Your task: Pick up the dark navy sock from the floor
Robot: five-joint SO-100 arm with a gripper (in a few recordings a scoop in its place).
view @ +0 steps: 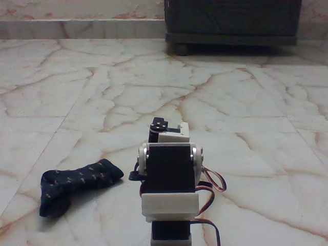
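Stretching across the whole fixed view, the floor [230, 97] was bare marble apart from a dark cabinet [233, 20] standing on feet at the far edge, a sock and the arm [169, 179] rising from the bottom centre. The arm was folded up on itself, its white and black joints stacked and its wires looping out to the right, and it pointed away from the camera rather than towards anything. The dark navy sock [77, 183] lay flat on the floor to the left of the arm, just beside its base, bent at the heel and untouched. The fingers [160, 125] were hidden behind the upper joints, so whether they stood open or closed could not be told. The task looked wholly undone: reaching, gripping and lifting all remained.
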